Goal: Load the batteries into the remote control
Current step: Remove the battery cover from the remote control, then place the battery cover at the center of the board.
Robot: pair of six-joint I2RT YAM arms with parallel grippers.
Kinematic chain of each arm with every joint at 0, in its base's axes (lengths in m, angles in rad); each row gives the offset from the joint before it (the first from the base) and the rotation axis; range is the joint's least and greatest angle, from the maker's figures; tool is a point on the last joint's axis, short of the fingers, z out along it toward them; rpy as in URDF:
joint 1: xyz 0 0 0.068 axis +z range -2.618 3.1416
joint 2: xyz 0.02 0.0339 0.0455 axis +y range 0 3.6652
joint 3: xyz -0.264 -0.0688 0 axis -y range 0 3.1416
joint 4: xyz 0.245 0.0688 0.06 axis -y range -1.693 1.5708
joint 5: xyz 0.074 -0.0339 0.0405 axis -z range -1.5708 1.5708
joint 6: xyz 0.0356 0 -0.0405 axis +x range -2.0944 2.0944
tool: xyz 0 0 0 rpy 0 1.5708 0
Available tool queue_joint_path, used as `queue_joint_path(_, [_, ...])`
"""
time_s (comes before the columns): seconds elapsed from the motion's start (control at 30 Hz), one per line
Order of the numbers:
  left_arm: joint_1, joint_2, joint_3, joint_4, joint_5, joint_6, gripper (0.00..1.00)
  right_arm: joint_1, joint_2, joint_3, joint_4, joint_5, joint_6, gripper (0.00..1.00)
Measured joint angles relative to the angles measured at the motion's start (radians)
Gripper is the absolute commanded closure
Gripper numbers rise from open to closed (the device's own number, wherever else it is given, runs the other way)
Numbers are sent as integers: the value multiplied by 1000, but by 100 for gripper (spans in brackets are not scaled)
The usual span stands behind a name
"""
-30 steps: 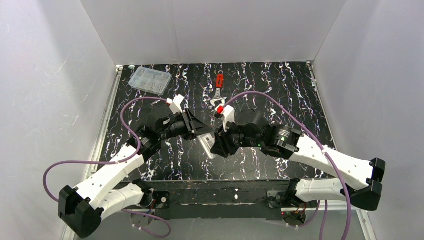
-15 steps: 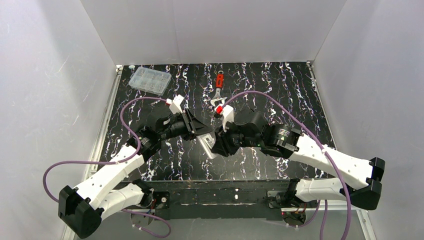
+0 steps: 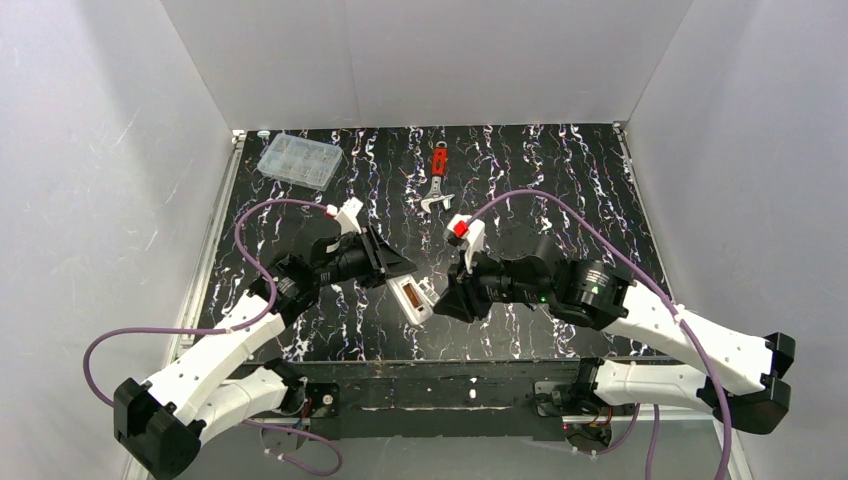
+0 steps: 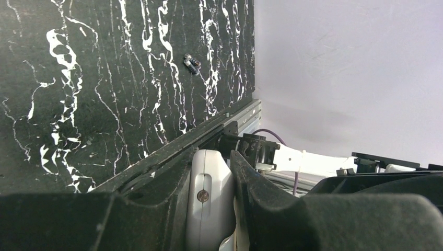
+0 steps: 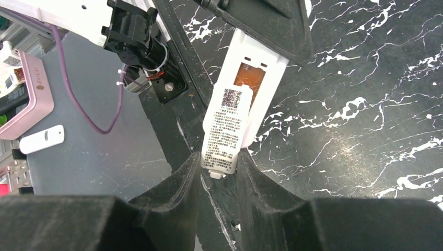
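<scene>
Right pincer (image 5: 219, 166) withdrawn rightward clamping cover (image 5: 225, 125), left pincer (image 4: 211, 167) clamping remote control (image 3: 411, 297), wrench (image 3: 436, 182) beyond

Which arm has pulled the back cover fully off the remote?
Right, probably: the right gripper pinches the removed cover, while the left gripper clamps the remote.

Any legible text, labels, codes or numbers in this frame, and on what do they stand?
Sticker on the back cover of the remote control: a QR code and rows of fine print, too small to read.
Pink device beside the table: faint lettering on its edge, too blurred to read.
Nothing else legible.
</scene>
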Motion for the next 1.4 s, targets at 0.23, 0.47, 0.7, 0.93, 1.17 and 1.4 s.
queue_joint_path(0.23, [0,-44,23,-127,-49,47,100,0,-19,-67,12,118,-5,71])
queue_joint_path(0.47, [3,-157,84,-325,-112,144,100,-14,155,-105,-13,222,-19,71])
queue_joint_path(0.7, [5,-214,122,-454,-142,201,100,-95,338,-168,56,217,-45,71])
queue_joint_path(0.93, [5,-220,123,-488,-154,214,100,-178,484,-205,170,196,-68,71])
queue_joint_path(1.17, [7,-228,123,-498,-156,214,100,-190,568,-212,227,195,-87,59])
queue_joint_path(1.4, [10,-231,124,-507,-156,220,100,-193,598,-212,230,197,-93,41])
